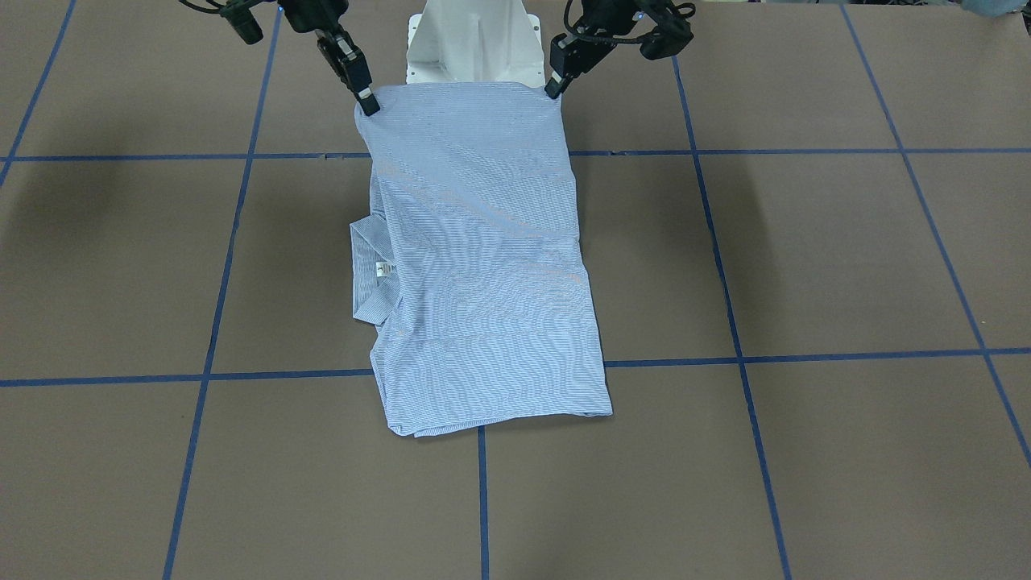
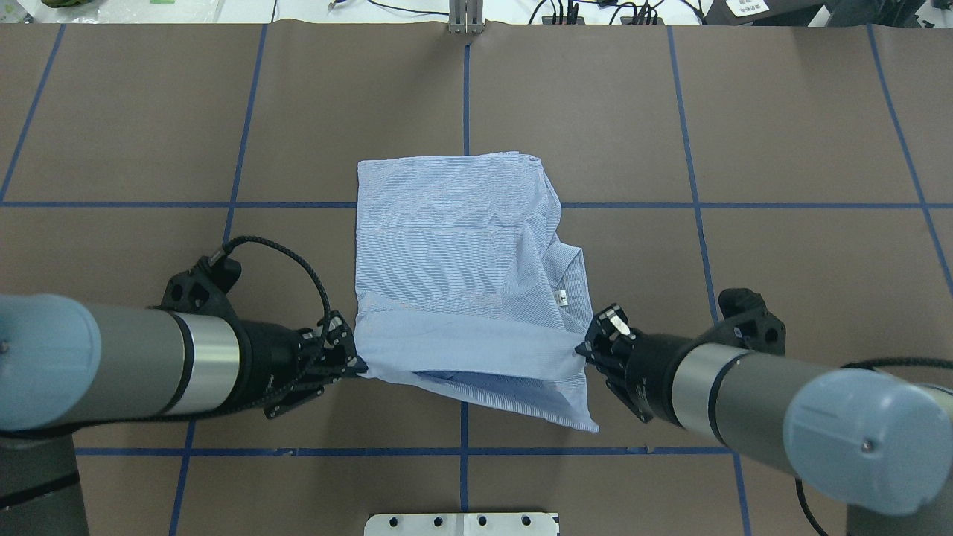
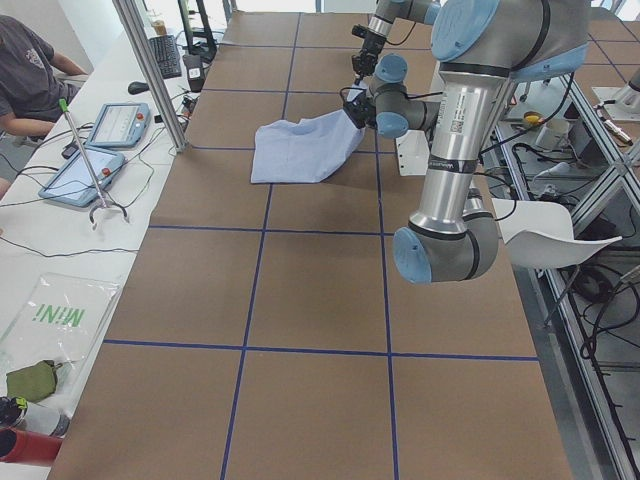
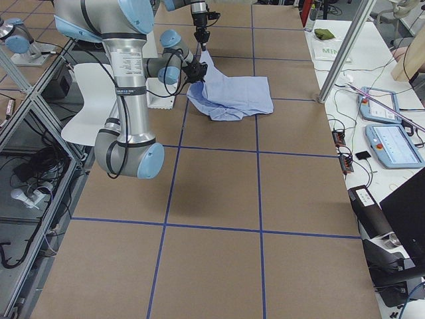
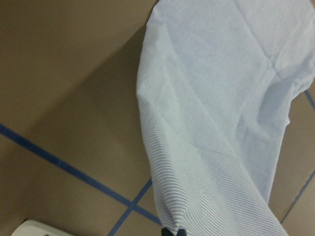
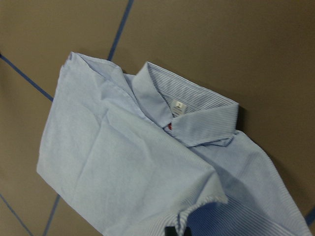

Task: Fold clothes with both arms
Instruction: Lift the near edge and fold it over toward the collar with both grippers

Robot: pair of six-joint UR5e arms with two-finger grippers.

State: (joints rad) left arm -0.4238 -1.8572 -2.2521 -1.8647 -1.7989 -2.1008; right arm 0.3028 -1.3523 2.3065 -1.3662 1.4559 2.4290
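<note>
My left hand [image 2: 357, 366] is clamped on the near left corner of the striped shirt [image 2: 454, 246], fingers pinched together on the cloth. My right hand [image 2: 584, 346] is clamped the same way on the near right edge, just beside the collar [image 2: 569, 286]. Both hands hold that edge up off the bench [image 2: 782, 112], stretched between them, with a loose flap hanging under it toward my base.

The rest of the shirt lies flat on the bench, folded into a rough rectangle at the middle of the surface, far edge straight. The collar sticks out on my right side, white label [image 6: 178, 106] showing, and a small red button [image 6: 170, 126] just below it.

The bench is covered in matte brown sheet, marked into large squares by blue tape lines [image 2: 465, 104]. The shirt straddles one crossing of them. The white base plate [image 2: 461, 523] sits at the near edge between my arms.

Beyond the far edge there is a white side table [image 3: 40, 225] with two teach pendants [image 3: 118, 123], a keyboard [image 3: 167, 55] and loose cables. A person [image 3: 30, 75] sits at it. An aluminium post [image 3: 155, 75] rises at the bench edge. The white shell of my base stands over a metal frame with cables.
</note>
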